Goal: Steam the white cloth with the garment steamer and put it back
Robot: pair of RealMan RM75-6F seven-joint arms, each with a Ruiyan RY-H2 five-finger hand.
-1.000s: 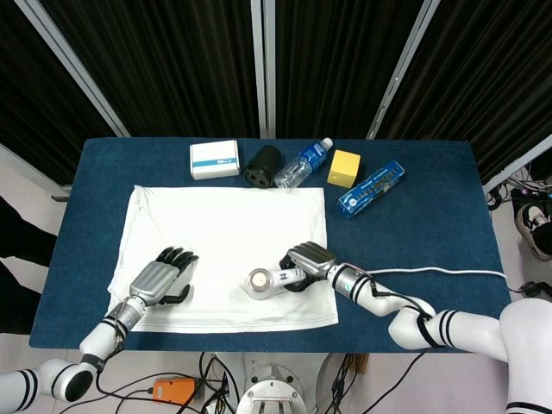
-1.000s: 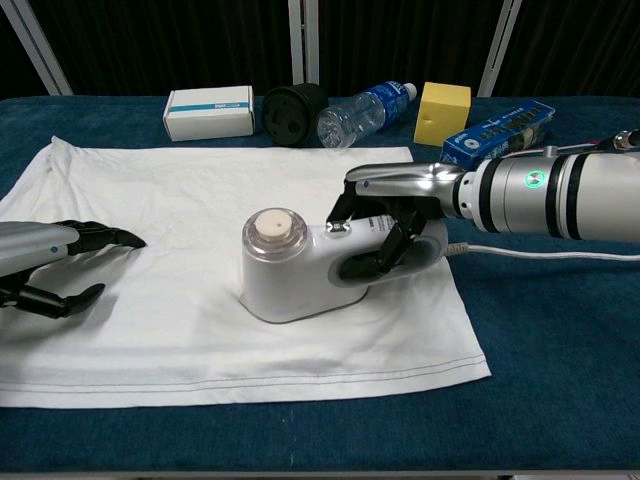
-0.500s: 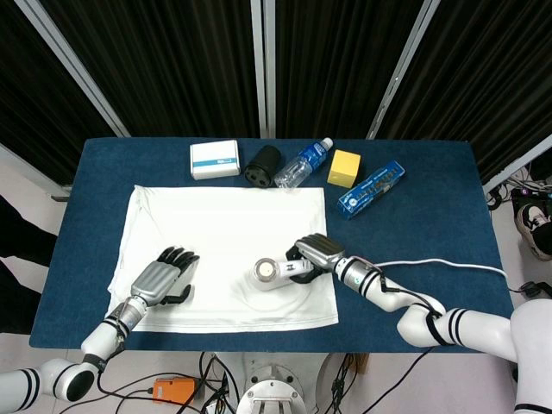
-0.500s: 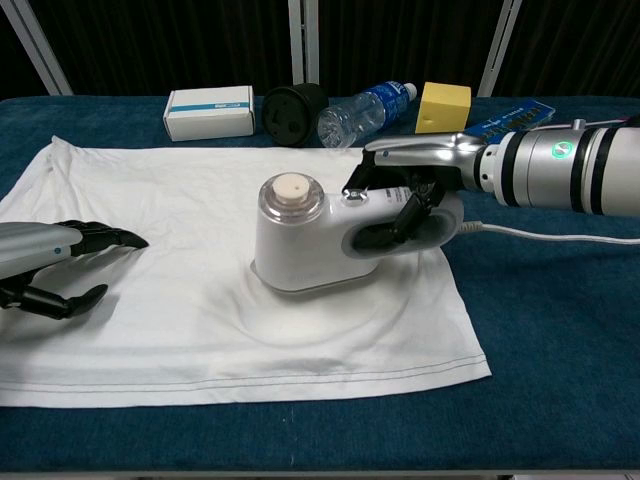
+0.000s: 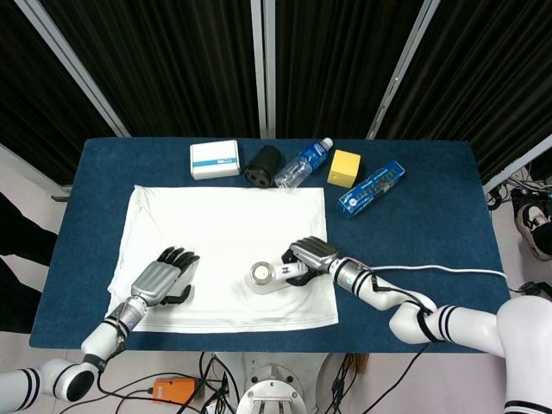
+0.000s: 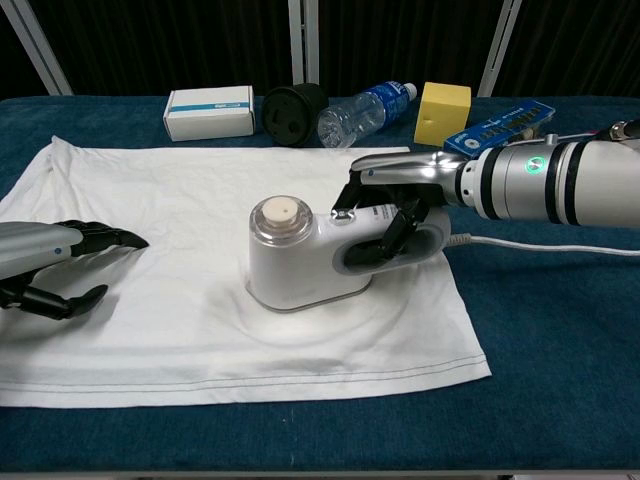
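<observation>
The white cloth (image 5: 216,233) (image 6: 170,230) lies spread flat on the blue table. A white garment steamer (image 5: 269,276) (image 6: 300,258) stands on the cloth's near right part, its round cap facing up. My right hand (image 5: 312,255) (image 6: 395,205) grips the steamer's handle, fingers wrapped through the loop. A white cord (image 5: 440,272) (image 6: 540,245) runs from the steamer to the right. My left hand (image 5: 166,274) (image 6: 55,262) rests on the cloth's near left part, fingers apart, holding nothing.
Along the table's far edge stand a white box (image 5: 214,159), a black cylinder (image 5: 262,164), a lying water bottle (image 5: 303,162), a yellow block (image 5: 344,168) and a blue packet (image 5: 369,188). Bare blue table (image 5: 431,224) lies right of the cloth.
My right hand slid the steamer up and right over the cloth, then back slightly toward the near left. The left hand has stayed still.
</observation>
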